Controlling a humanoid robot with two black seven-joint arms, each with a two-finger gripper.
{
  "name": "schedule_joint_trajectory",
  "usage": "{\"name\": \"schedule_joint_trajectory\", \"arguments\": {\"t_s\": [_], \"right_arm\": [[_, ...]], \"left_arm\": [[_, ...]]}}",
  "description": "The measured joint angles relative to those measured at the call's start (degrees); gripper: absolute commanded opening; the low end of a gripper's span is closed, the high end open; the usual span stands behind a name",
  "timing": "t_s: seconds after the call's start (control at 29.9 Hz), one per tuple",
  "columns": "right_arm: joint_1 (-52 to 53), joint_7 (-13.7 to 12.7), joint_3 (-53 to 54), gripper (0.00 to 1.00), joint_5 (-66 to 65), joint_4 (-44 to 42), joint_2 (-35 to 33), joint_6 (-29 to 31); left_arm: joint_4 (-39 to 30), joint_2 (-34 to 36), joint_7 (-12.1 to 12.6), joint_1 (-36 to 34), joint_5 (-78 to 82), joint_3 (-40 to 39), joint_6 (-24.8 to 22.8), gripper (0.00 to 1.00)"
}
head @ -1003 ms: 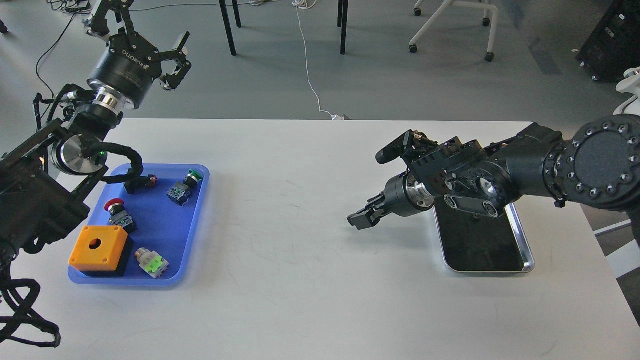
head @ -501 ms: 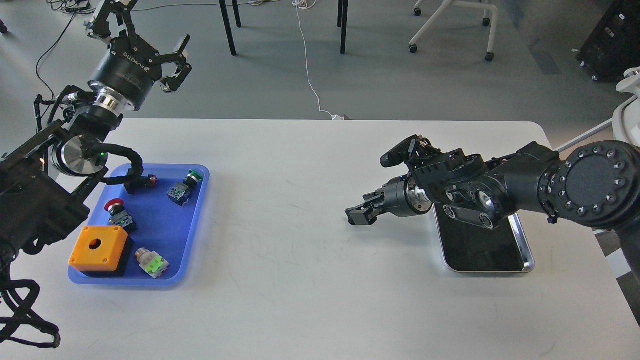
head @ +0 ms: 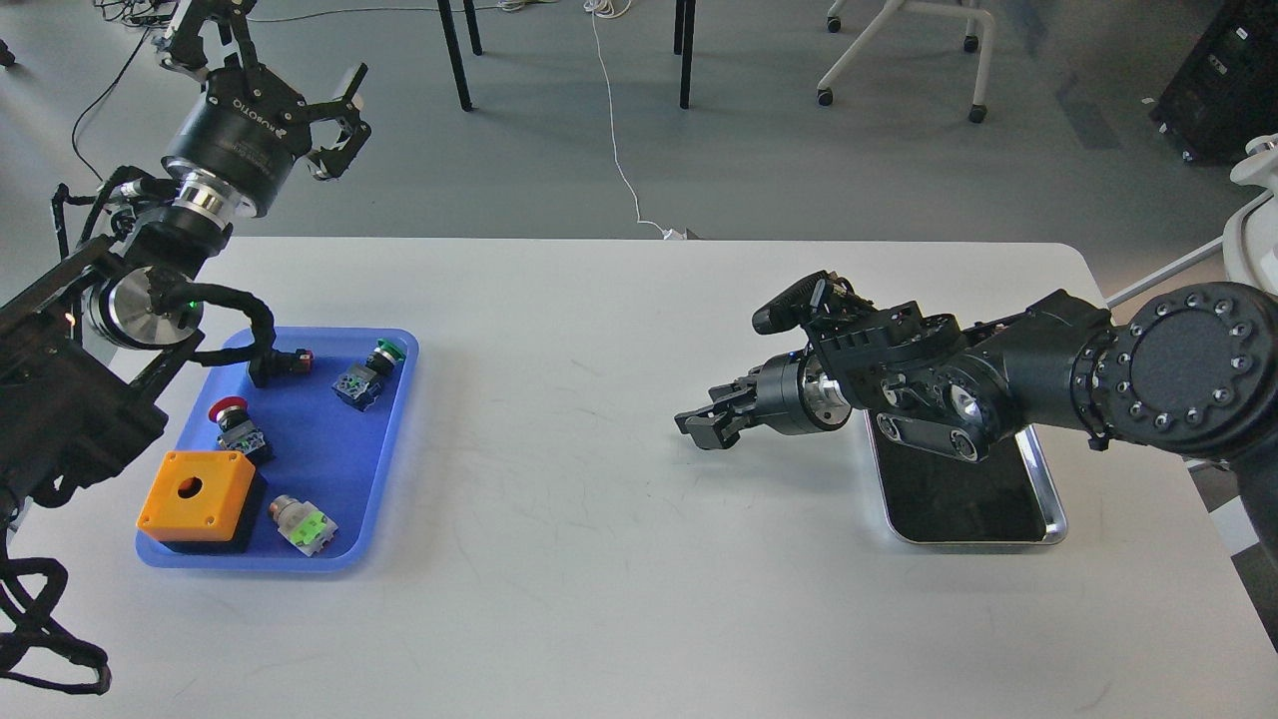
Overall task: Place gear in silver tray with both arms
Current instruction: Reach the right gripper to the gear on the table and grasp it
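Note:
The silver tray (head: 1050, 519) lies at the right of the white table, its dark bottom empty where it shows; my right arm covers its far end. My right gripper (head: 701, 427) hangs low over the table, left of the silver tray and pointing left. It holds nothing, and its dark fingers sit too close together to tell apart. My left gripper (head: 275, 70) is raised beyond the table's far left corner, open and empty. The gear lies in a blue plastic tray (head: 394, 449): an orange box (head: 198, 489), a red push button (head: 230, 414), a green push button (head: 377, 361), a black-and-red switch and a green-lit switch (head: 305, 526).
A black cable from my left arm hangs over the blue tray's far end. The white table (head: 599, 559) stretches between the two trays. Chair and table legs (head: 454, 55) stand on the floor beyond the table.
My right gripper has moved a little left, away from the silver tray. My left gripper has barely moved. The things in the blue tray have not moved.

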Motion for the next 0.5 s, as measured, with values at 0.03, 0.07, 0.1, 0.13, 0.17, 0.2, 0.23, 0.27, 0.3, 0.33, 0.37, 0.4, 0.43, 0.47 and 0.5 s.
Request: {"name": "schedule_joint_trajectory", "arguments": {"t_s": [0.03,0.07,0.1,0.13,0.17,0.2,0.23,0.27,0.3,0.33,0.37,0.4,0.43,0.47,0.5], "right_arm": [[-0.2,0.0,0.0,0.58,0.0,0.0,0.0,0.0],[-0.5,0.0,0.0,0.58,0.0,0.1,0.0,-0.1],[-0.7,0.0,0.0,0.58,0.0,0.1,0.0,-0.1],[-1.0,0.0,0.0,0.58,0.0,0.1,0.0,-0.2],[-1.2,0.0,0.0,0.58,0.0,0.1,0.0,-0.2],[-1.4,0.0,0.0,0.58,-0.1,0.1,0.0,-0.2],[-1.5,0.0,0.0,0.57,-0.1,0.1,0.0,-0.2],[-1.6,0.0,0.0,0.57,-0.2,0.1,0.0,-0.2],[-1.7,0.0,0.0,0.57,-0.2,0.1,0.0,-0.2],[-1.8,0.0,0.0,0.57,-0.2,0.1,0.0,-0.2],[-1.8,0.0,0.0,0.57,-0.2,0.1,0.0,-0.2],[-1.9,0.0,0.0,0.57,-0.2,0.1,0.0,-0.2],[-1.9,0.0,0.0,0.57,-0.3,0.0,0.0,-0.2],[-2.0,0.0,0.0,0.57,-0.3,0.0,0.0,-0.2],[-2.0,0.0,0.0,0.56,-0.4,0.0,0.0,-0.2]], "left_arm": [[0.0,0.0,0.0,0.0,0.0,0.0,0.0,0.98],[0.0,0.0,0.0,0.0,0.0,0.0,0.0,0.98],[0.0,0.0,0.0,0.0,0.0,0.0,0.0,0.98],[0.0,0.0,0.0,0.0,0.0,0.0,0.0,0.98],[-0.1,0.0,0.0,0.0,0.0,0.1,0.0,0.98],[-0.1,0.0,0.0,0.0,0.0,0.1,0.0,0.98],[-0.1,0.0,0.0,0.0,0.0,0.1,0.0,0.98],[-0.1,0.0,0.0,0.0,0.0,0.1,0.0,0.98],[-0.1,0.0,0.0,0.0,0.0,0.1,0.0,0.98],[-0.1,0.0,0.0,0.0,0.0,0.1,0.0,0.98],[-0.1,0.0,0.0,0.0,0.0,0.2,0.0,0.98],[-0.1,0.0,0.0,0.0,0.0,0.2,0.0,0.98],[-0.1,-0.1,0.0,0.0,0.0,0.2,0.0,0.98],[-0.1,-0.1,0.0,0.0,0.0,0.2,0.0,0.98],[-0.1,-0.1,0.0,0.0,0.0,0.2,0.0,0.98]]}}
